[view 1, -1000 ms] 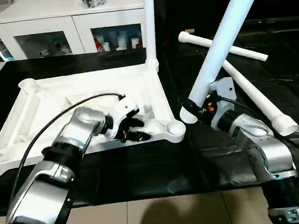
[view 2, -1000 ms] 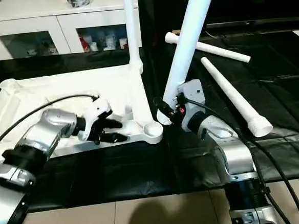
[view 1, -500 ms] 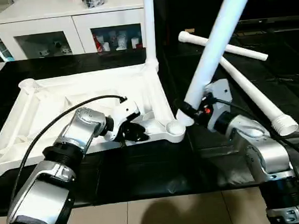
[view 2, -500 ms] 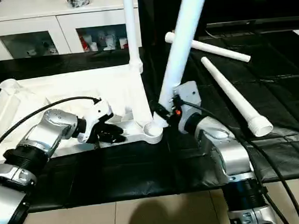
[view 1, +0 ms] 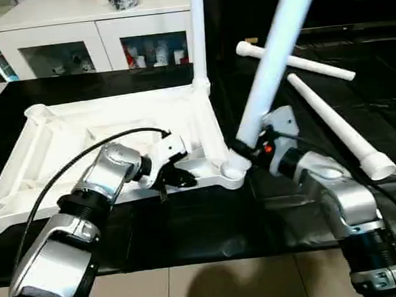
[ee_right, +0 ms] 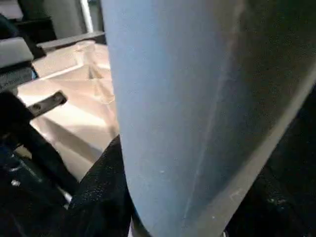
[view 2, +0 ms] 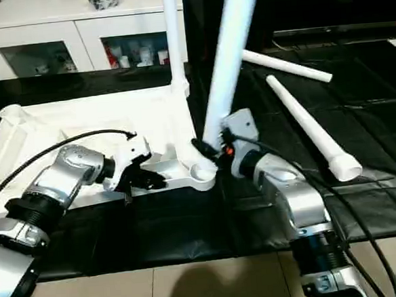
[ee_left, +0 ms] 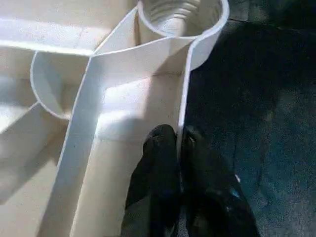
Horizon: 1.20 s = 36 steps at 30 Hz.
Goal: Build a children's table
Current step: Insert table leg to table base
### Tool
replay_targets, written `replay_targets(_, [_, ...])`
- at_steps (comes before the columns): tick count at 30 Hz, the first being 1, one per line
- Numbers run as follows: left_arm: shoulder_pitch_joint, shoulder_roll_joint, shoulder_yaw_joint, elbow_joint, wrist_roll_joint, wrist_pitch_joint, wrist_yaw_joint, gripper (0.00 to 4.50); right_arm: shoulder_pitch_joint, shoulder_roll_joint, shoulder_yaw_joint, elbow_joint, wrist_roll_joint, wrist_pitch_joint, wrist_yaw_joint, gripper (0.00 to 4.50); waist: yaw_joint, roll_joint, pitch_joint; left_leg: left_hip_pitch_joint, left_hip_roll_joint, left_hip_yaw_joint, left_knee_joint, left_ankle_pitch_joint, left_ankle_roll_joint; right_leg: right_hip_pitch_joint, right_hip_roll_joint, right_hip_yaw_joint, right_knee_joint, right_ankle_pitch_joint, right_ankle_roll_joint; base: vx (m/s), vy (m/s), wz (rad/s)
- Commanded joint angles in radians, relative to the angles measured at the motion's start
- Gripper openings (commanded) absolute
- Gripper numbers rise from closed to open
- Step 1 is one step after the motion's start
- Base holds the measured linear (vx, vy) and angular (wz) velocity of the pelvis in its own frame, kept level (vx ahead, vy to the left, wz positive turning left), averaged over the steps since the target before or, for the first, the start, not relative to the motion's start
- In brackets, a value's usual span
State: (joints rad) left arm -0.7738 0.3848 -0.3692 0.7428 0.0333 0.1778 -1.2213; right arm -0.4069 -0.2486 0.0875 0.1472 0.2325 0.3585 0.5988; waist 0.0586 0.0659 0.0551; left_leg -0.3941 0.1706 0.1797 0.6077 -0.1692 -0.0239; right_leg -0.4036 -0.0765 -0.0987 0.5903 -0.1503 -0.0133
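The white table top (view 1: 102,138) is laid upside down on a surface draped in black sheeting (view 1: 189,220), its ribbed underside facing up and its round corner sockets exposed. One leg (view 1: 198,33) is already stood upright in the far corner socket. At the near corner socket (view 1: 231,170), a second leg (view 1: 273,61) is held tilted, its lower end set at the mouth of the socket; whether the thread is engaged cannot be told.

This tilted leg is gripped near its lower end by the right tool (view 1: 252,148), whose black fingers are clamped around the tube. In the right wrist view the tube (ee_right: 187,113) is seen close up, with the table top's ribs behind it.

The left tool (view 1: 180,179) is placed at the near rim of the table top, just beside the near corner socket. In the left wrist view its two black fingers (ee_left: 158,187) are seen pressed together on the thin upright rim wall (ee_left: 183,94), one finger on either side, with the threaded socket (ee_left: 180,15) just beyond them.

Two further legs are lying loose on the black sheeting to the right, well apart from the top: one (view 1: 294,61) crosswise farther back, the other (view 1: 336,128) running toward the near right with its wide end nearest. Behind the work a white cabinet (view 1: 95,33) with glass doors is seen.
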Motion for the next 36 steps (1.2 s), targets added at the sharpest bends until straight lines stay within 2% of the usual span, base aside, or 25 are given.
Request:
replay_targets(1, [0.013,0.006,-0.011,-0.029,-0.001,-0.034,-0.025,0.01,-0.026,-0.002,0.001,0.006,-0.002,-0.009,0.011,1.92,0.002,0.004,-0.074,0.026,0.063,-0.034,-0.084,-0.327,-0.007,0.05,-0.089,0.059,-0.075,-0.296,-0.203,0.0,0.0,0.0])
replay_targets(5, [0.02,0.0,-0.002,-0.041,-0.012,-0.017,-0.031,0.0,-0.029,-0.002,0.005,0.014,-0.001,-0.011,0.019,1.92,0.004,0.003,-0.075,0.025,0.06,-0.03,-0.081,-0.287,0.01,0.053,-0.088,0.058,-0.072,-0.271,-0.209,0.0,0.0,0.0])
replay_targets(11, [0.015,-0.016,0.023,-0.019,-0.005,-0.04,0.021,0.0,-0.024,-0.002,0.009,0.021,-0.003,-0.015,0.025,1.92,0.004,0.004,-0.074,0.029,0.062,-0.03,-0.082,-0.306,0.003,0.05,-0.086,0.057,-0.076,-0.304,-0.2,0.0,0.0,0.0])
replay_targets(13, [0.013,-0.016,0.031,-0.026,-0.017,-0.017,0.001,0.44,-0.024,-0.003,0.007,0.022,-0.003,-0.015,0.027,1.92,0.005,0.002,-0.074,0.03,0.062,-0.03,-0.082,-0.311,0.001,0.05,-0.087,0.058,-0.077,-0.312,-0.198,0.0,0.0,0.0])
replay_targets(14, [0.015,-0.015,0.032,-0.033,-0.017,-0.014,-0.001,0.44,-0.024,-0.004,0.007,0.022,-0.003,-0.015,0.028,1.92,0.006,-0.001,-0.074,0.028,0.061,-0.029,-0.082,-0.304,0.003,0.05,-0.088,0.058,-0.078,-0.315,-0.196,0.0,0.0,0.0])
replay_targets(15, [0.016,-0.014,0.032,-0.036,-0.014,-0.015,0.005,0.59,-0.023,-0.004,0.007,0.022,-0.003,-0.014,0.028,1.92,0.007,0.0,-0.074,0.028,0.061,-0.03,-0.081,-0.301,0.003,0.051,-0.089,0.058,-0.077,-0.314,-0.196,0.0,0.0,0.0])
replay_targets(20, [0.03,-0.009,0.028,-0.057,0.0,-0.002,0.031,0.72,-0.02,0.0,0.009,0.017,-0.006,-0.013,0.028,1.92,0.005,0.003,-0.073,0.028,0.061,-0.03,-0.082,-0.302,0.005,0.05,-0.087,0.058,-0.078,-0.32,-0.192,0.0,0.0,0.0])
replay_targets(24, [0.039,-0.008,0.033,-0.065,-0.007,0.006,0.027,0.72,-0.019,0.003,0.01,0.018,-0.007,-0.014,0.028,1.92,0.005,0.0,-0.073,0.029,0.061,-0.03,-0.083,-0.311,0.002,0.048,-0.086,0.057,-0.079,-0.33,-0.19,0.0,0.0,0.0])
replay_targets(26, [0.041,-0.006,0.033,-0.065,-0.006,0.008,0.023,0.43,-0.018,0.003,0.011,0.02,-0.007,-0.016,0.029,1.92,0.005,0.0,-0.073,0.028,0.061,-0.03,-0.082,-0.308,0.003,0.049,-0.087,0.058,-0.08,-0.336,-0.187,0.0,0.0,0.0])
replay_targets(29, [0.044,-0.001,0.028,-0.068,-0.003,0.016,0.017,0.35,-0.018,0.004,0.012,0.02,-0.008,-0.016,0.03,1.92,0.005,0.001,-0.073,0.027,0.061,-0.03,-0.083,-0.303,0.004,0.049,-0.087,0.058,-0.078,-0.328,-0.188,0.0,0.0,0.0])
replay_targets(31, [0.052,0.001,0.025,-0.084,-0.004,0.023,0.015,0.06,-0.018,0.005,0.013,0.02,-0.008,-0.017,0.03,1.92,0.004,0.001,-0.073,0.029,0.062,-0.031,-0.083,-0.308,0.002,0.048,-0.087,0.058,-0.078,-0.327,-0.189,0.0,0.0,0.0])
replay_targets(36, [0.054,0.002,0.023,-0.089,-0.003,0.026,0.013,0.06,-0.018,0.008,0.014,0.021,-0.01,-0.02,0.031,1.92,0.002,0.003,-0.073,0.028,0.061,-0.031,-0.083,-0.311,-0.001,0.049,-0.086,0.058,-0.077,-0.313,-0.193,0.0,0.0,0.0])
